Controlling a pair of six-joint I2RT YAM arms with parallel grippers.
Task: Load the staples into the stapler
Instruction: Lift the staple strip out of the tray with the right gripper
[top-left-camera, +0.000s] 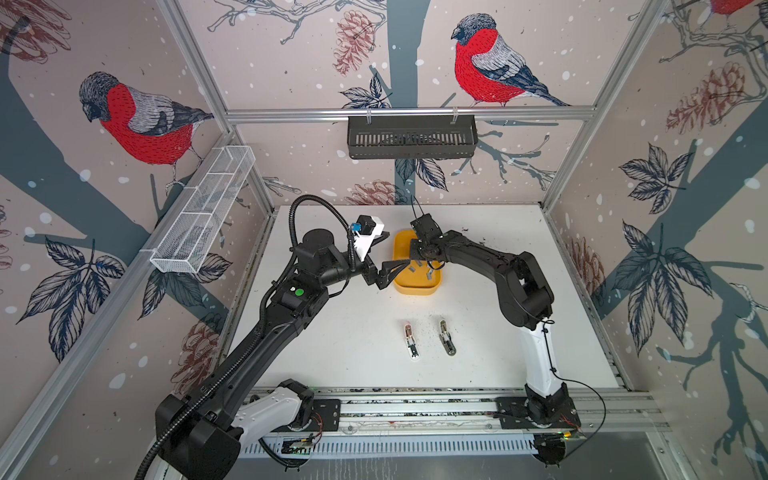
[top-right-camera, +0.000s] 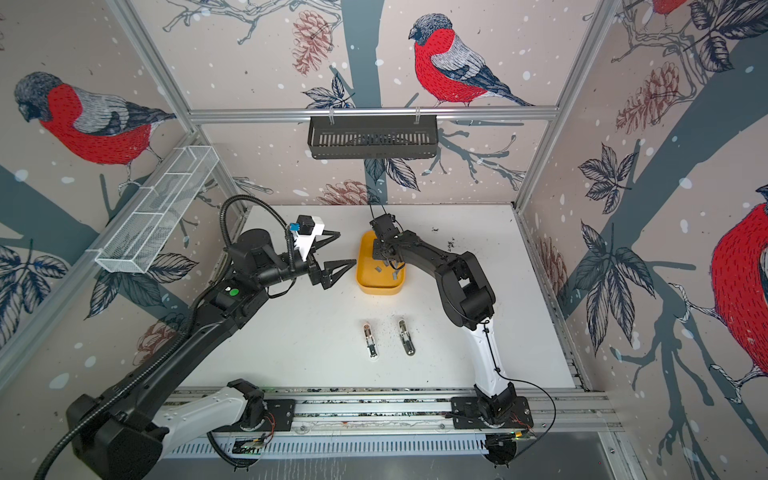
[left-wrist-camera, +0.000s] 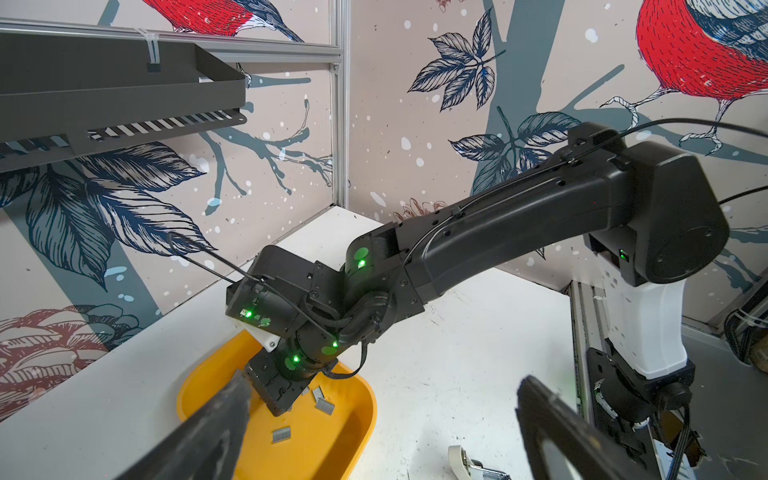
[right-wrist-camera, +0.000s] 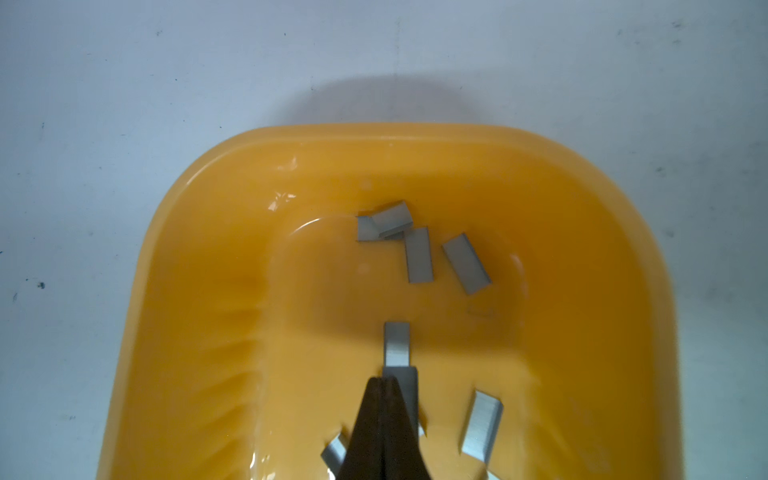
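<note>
Several grey staples (right-wrist-camera: 419, 255) lie loose in a yellow tray (right-wrist-camera: 208, 291) at the back middle of the table (top-left-camera: 332, 340). My right gripper (right-wrist-camera: 384, 380) points down into the tray and is shut, fingertips pressed together. One staple strip (right-wrist-camera: 397, 345) lies right beside the tips, not between them. My left gripper (top-left-camera: 397, 249) hovers wide open at the tray's left rim (left-wrist-camera: 365, 407), holding nothing. Two mini staplers, a white stapler (top-left-camera: 411, 340) and a grey stapler (top-left-camera: 446, 336), lie opened flat nearer the front.
A black slotted basket (top-left-camera: 411, 137) hangs on the back wall and a white mesh basket (top-left-camera: 203, 212) on the left wall. Dark specks (top-left-camera: 428, 330) are scattered around the staplers. The arms' mounting rail (top-left-camera: 415, 409) runs along the front edge.
</note>
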